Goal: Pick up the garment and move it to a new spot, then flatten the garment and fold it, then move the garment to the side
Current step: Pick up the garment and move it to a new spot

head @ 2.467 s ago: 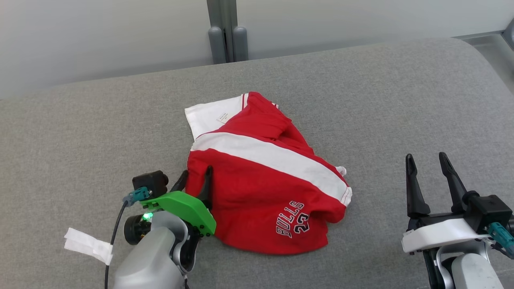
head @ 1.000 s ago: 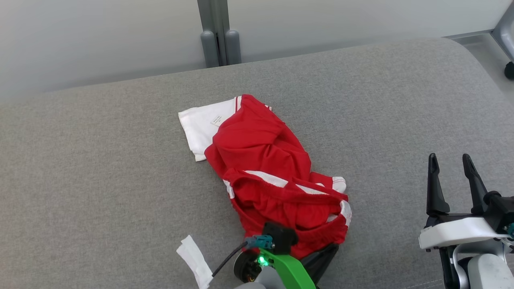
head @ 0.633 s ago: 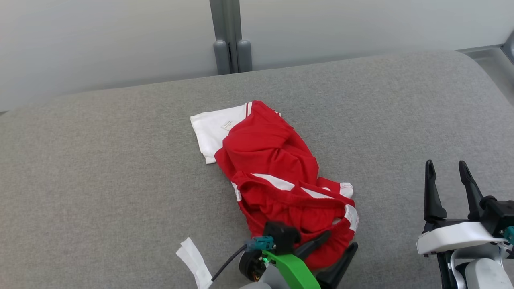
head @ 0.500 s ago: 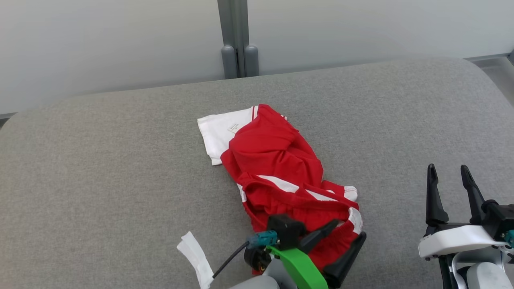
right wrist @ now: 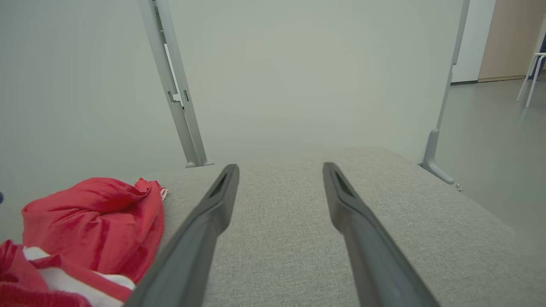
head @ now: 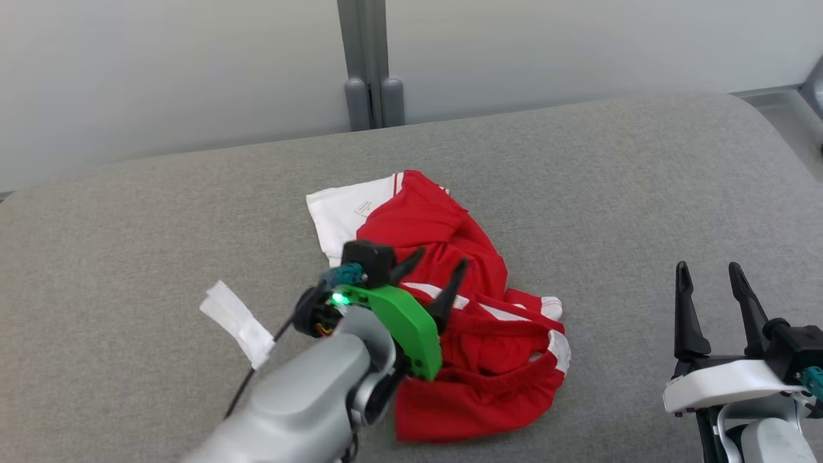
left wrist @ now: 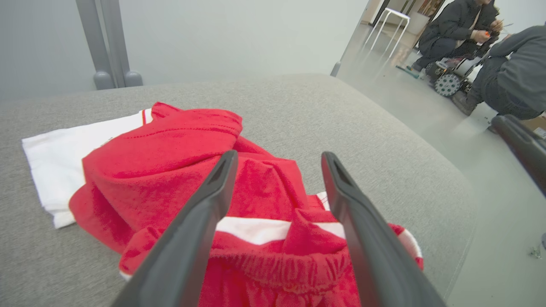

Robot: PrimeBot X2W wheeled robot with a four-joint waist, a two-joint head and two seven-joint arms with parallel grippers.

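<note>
1x grey fabric cushion (head: 128, 257), wide, rounded at its far R corner. Behind it is a pale wall w/ 1 grey post (head: 366, 64) ending in 2 rounded feet at the cushion's back edge.

1x garment (head: 495, 373), red w/ white stripes and a white part at its far-left end. It lies loose, bunched and creased, approx mid-cushion and a bit R of centre in the head view. The left wrist view shows a gathered elastic band near the cam.

2 grippers:
- left gripper (head: 442, 258) hangs over the garment's middle. Its 2 dark fingers are spread wide w/ nothing between them. Can't tell if the tips touch the cloth. Its wrist has 1 green bracket (head: 402, 325) and 1 green light (head: 337, 299), lit.
- right gripper (head: 706, 265) is at lower R, well apart from the garment. Fingers are also spread and empty, over bare cushion.

Bkgd in the left wrist view: 2 people low down by the floor, a person in black (left wrist: 456, 30) and a person in grey (left wrist: 516, 81). Between them is 1 wheeled machine (left wrist: 448, 81). 1 white stool (left wrist: 392, 25) stands further back.

Small stuff:
- 1 white tape tag (head: 235, 321) on the left arm's cable, no print that I can make out.
- 1 small sewn label (head: 363, 207) on the garment's white part, w/ print too small to read.
</note>
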